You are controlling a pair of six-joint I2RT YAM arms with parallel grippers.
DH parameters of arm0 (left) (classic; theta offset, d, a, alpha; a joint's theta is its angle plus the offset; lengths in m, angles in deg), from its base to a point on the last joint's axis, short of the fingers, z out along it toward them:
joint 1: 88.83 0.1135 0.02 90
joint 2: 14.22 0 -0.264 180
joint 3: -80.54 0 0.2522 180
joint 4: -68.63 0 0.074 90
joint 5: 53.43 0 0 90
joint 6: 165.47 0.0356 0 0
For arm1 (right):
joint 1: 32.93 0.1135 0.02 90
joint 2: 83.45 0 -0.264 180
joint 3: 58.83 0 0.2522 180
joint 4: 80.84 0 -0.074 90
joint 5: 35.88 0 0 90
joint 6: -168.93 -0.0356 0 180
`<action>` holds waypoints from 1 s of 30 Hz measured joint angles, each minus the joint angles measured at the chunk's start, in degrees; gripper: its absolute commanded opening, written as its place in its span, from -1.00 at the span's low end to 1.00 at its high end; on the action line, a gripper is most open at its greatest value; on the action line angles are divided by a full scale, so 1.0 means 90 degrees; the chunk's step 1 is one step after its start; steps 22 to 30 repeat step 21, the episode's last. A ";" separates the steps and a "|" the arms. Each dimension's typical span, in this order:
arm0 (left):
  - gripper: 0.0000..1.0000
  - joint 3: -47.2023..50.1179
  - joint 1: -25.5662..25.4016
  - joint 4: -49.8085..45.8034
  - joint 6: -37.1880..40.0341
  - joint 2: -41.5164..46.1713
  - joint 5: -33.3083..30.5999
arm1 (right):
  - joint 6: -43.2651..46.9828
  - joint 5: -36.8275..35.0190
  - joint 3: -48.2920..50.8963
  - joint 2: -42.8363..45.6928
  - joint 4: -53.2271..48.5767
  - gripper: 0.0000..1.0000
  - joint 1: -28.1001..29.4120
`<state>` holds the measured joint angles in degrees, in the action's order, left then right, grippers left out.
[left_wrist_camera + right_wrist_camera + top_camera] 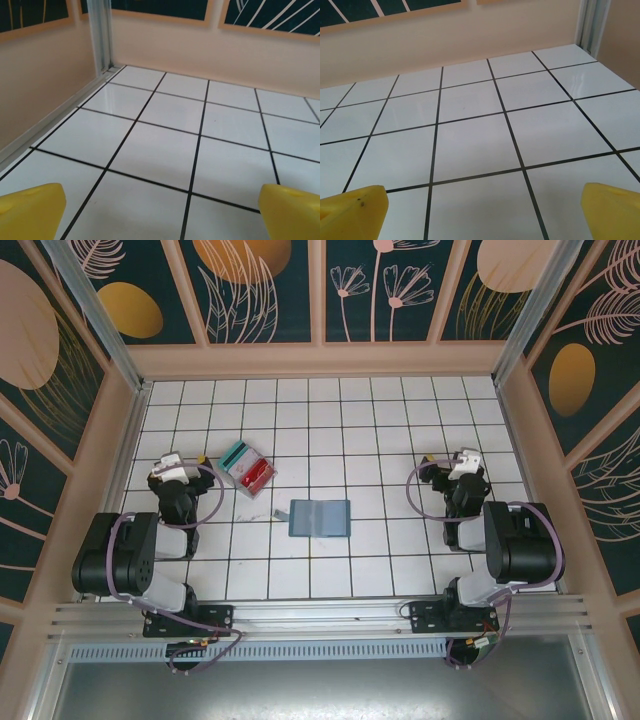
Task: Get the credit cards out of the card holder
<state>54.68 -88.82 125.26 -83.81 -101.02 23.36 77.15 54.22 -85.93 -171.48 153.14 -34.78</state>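
Top external view has the card holder (320,518) lying open and flat on the white tiled table (380,420), blue-grey inside facing up, pretty much midway between the two arms. A clear plastic box with teal and red parts sits on the tiles up and to the left of it. It's near the holder but not touching it, and just to the right of the left gripper (172,466).

The left gripper is spread as wide as it goes, with nothing in it. Its wrist cam shows the yellow fingertips (32,210) way out at the bottom corners and only bare tile between them, looking toward the corner post (101,35).

Same deal with the right gripper (463,462): it's wide open and holding nothing, yellow fingertips (355,210) far apart over plain tile. It sits well off to the right of the holder.
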 measured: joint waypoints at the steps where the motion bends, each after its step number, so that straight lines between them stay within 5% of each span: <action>1: 0.98 0.0000 0.0000 0.0070 0.0022 0.0000 0.0044 | 0.0000 0.0002 0.0000 0.0000 0.0007 0.97 0.0000; 30: 0.98 -0.0073 0.0000 0.0199 0.0311 0.0002 0.0772 | 0.0000 0.0002 0.0000 0.0000 0.0070 0.98 0.0002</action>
